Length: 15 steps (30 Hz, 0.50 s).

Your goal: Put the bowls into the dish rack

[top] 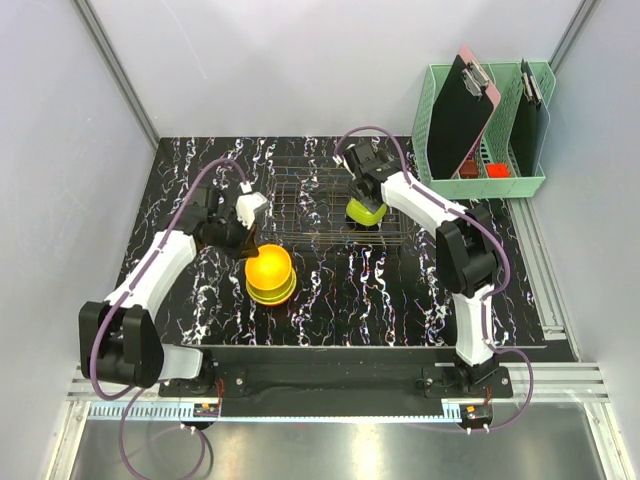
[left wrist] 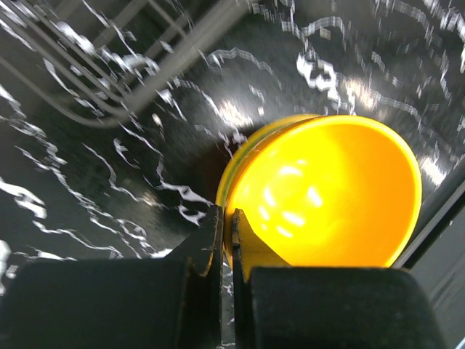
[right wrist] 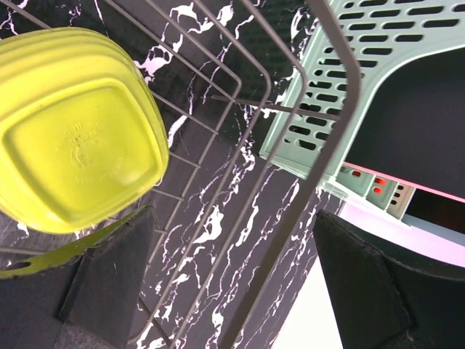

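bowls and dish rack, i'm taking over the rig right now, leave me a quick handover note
Left gripper: shut on the rim of the orange bowl, which is lifted off a yellow-green bowl on the table in front of the dish rack.
Right gripper: open, above the lime green bowl, which lies inside the rack's right end with its underside facing the wrist camera.
Done: one bowl in the rack.
Left: the orange and yellow-green bowls. One more bowl, with an orange rim, shows under the yellow-green one.
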Each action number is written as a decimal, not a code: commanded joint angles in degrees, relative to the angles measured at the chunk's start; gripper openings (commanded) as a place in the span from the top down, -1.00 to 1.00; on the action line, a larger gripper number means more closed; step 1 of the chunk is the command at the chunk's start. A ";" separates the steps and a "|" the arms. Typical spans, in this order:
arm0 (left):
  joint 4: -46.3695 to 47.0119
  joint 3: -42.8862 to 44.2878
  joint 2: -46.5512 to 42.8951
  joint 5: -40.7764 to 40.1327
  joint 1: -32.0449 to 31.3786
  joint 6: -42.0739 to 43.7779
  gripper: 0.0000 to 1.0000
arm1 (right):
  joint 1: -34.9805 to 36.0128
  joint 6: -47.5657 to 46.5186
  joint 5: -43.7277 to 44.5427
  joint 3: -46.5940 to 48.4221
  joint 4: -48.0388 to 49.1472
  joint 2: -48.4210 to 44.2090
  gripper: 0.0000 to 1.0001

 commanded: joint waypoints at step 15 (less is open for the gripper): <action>2.11 3.95 -7.03 5.28 0.56 -3.73 1.00 | 0.21 1.38 1.09 6.88 1.63 7.82 -0.92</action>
